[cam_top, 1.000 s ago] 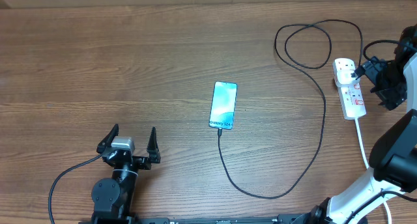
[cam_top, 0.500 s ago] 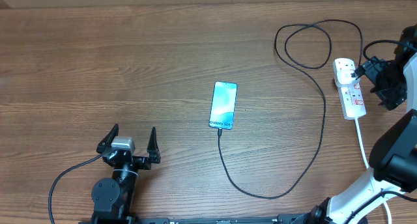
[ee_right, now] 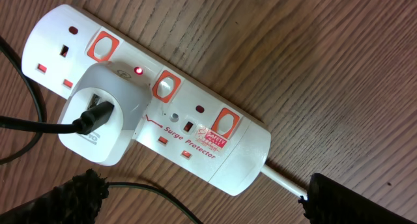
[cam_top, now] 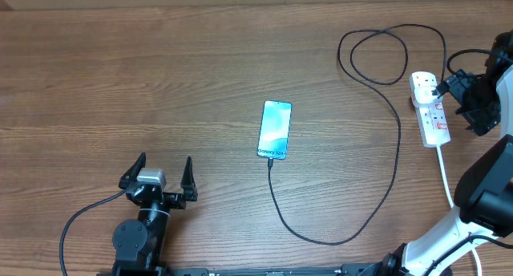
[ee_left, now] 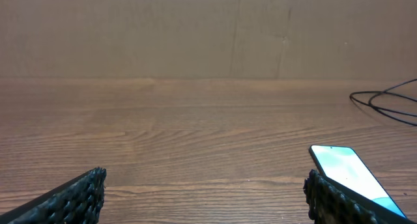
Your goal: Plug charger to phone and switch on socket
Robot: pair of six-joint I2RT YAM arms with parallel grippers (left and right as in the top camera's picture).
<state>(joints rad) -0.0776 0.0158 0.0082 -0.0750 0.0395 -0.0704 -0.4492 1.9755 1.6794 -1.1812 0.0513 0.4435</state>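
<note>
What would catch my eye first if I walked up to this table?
Probably the lit phone lying in the middle of the wooden table, with a long black cable looping from its near end away to the right. That cable ends in a white adapter plugged into a white power strip at the right edge, where a small red light glows and the right gripper hovers open close by.

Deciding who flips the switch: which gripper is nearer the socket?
Right. The right gripper hovers just beside the socket; the left gripper sits far off, beyond the phone.
</note>
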